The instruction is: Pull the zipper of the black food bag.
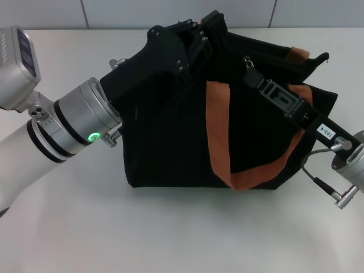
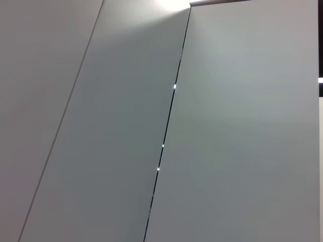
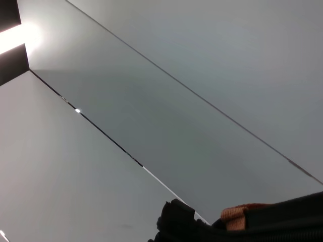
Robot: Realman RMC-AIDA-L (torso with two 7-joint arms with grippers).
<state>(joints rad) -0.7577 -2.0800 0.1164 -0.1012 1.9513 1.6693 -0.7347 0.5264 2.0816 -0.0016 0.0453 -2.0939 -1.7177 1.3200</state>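
Gripping black food bag (image 1: pixel 170 142): left gripper (image 1: pixel 190 42); right gripper (image 1: pixel 249 63) state unclear; label "103-4" (image 1: pixel 326 132).

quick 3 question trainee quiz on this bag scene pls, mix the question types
1. True or false: both grippers are at the top of the black food bag.
2. What colour is the strap handle across the bag's front? A) blue B) orange-brown C) white
3. Which gripper reaches in nearest the zipper?

Key:
1. True: left gripper, right gripper.
2. B
3. The right gripper.
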